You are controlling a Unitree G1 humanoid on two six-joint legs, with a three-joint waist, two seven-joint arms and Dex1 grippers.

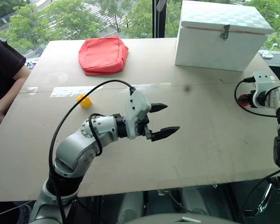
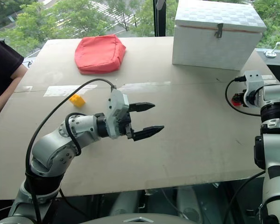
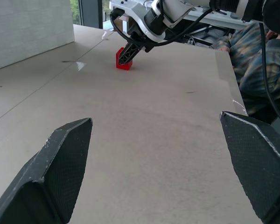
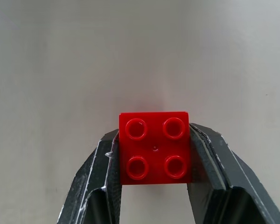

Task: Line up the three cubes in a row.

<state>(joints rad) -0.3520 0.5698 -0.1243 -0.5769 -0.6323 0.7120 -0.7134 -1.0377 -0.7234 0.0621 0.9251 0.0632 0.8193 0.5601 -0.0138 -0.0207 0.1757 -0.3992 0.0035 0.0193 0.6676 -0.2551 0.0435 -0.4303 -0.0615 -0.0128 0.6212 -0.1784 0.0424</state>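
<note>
— What do the head views give?
— A pale tabletop (image 1: 191, 140) by a window with trees beyond; a red cushion (image 1: 103, 55) and a white latched box (image 1: 222, 35) at the far edge, a person's arm (image 1: 7, 88) at the left. The yellow cube (image 1: 85, 101) sits left of centre. The left gripper (image 1: 159, 120) hangs above the table, spread wide, holding nothing.
— And the wrist views?
— The left's shows the red cube (image 3: 124, 60) in the right gripper. The right's shows the right gripper (image 4: 155, 151) pinching that cube, studs up.
</note>
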